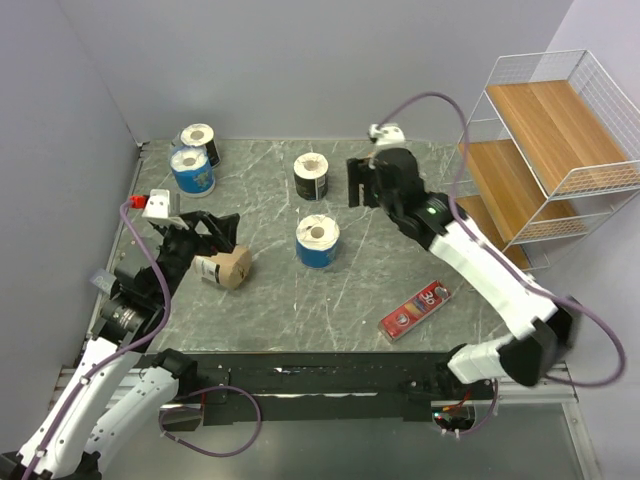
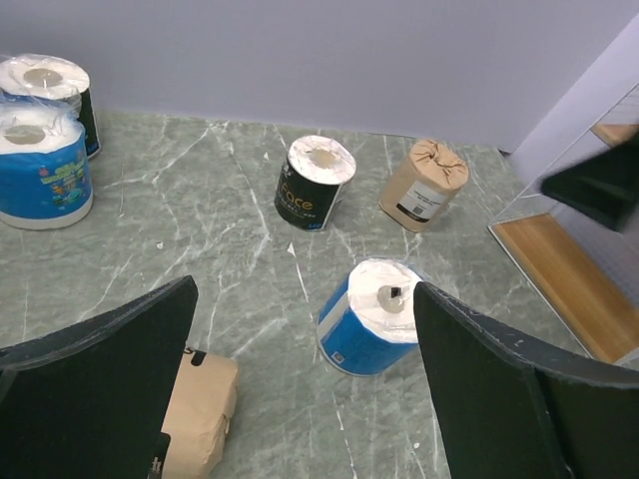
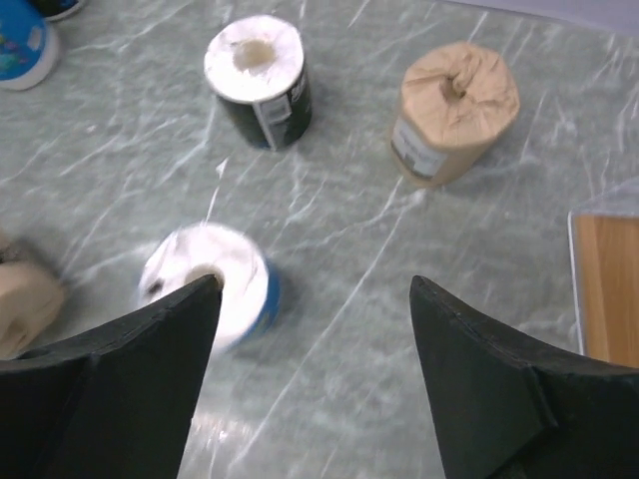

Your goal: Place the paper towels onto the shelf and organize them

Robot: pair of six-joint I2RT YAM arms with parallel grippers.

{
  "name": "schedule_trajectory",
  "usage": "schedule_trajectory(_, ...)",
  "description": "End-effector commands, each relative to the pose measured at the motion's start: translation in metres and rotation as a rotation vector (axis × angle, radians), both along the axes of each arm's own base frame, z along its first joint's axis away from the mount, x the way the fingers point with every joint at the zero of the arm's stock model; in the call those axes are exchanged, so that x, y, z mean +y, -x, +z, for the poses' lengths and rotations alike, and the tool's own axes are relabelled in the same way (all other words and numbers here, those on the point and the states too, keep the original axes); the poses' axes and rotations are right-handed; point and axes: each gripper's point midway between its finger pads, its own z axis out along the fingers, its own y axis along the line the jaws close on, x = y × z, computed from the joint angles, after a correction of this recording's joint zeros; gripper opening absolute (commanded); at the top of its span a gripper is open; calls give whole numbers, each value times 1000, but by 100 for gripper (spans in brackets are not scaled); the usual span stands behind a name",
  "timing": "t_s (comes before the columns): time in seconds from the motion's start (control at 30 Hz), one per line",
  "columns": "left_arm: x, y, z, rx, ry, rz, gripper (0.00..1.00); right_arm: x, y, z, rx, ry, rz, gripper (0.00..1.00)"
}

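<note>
Two empty claws, both spread wide: my left claw sits nearest the tipped brown roll, lying just beside it, axis flat on the table, shelf far across past the right claw.

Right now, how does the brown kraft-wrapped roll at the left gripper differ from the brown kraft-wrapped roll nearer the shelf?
Pose: the left brown kraft-wrapped roll lies on its side. The right brown kraft-wrapped roll, nearer the shelf, stands on end with its gathered top up.
Place: the left one sits right by a finger of the left gripper. The right one stands apart, ahead of the right gripper.
Both have kraft wrappers with a side label.
</note>
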Motion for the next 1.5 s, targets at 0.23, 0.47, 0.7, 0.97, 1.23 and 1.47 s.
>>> schedule_trajectory(0.23, -8, 7, 25, -61, 36, -53, 96, -1, -126, -57, 54, 306, 43, 75)
schedule_trajectory(0.47, -12, 6, 23, -58, 35, -67, 96, -30, -171, -81, 115, 349, 17, 76)
schedule_trajectory(0.7, -15, 8, 23, -61, 37, -90, 97, -34, -190, -92, 136, 403, 58, 77)
schedule_trajectory(0.97, -17, 7, 22, -54, 38, -94, 96, -37, -206, -104, 150, 409, 56, 77)
schedule_trajectory(1.23, -21, 8, 21, -54, 36, -117, 97, -44, -210, -129, 215, 429, 50, 76)
schedule_trajectory(1.47, -22, 7, 21, -52, 35, -124, 96, -47, -212, -152, 250, 444, 63, 74)
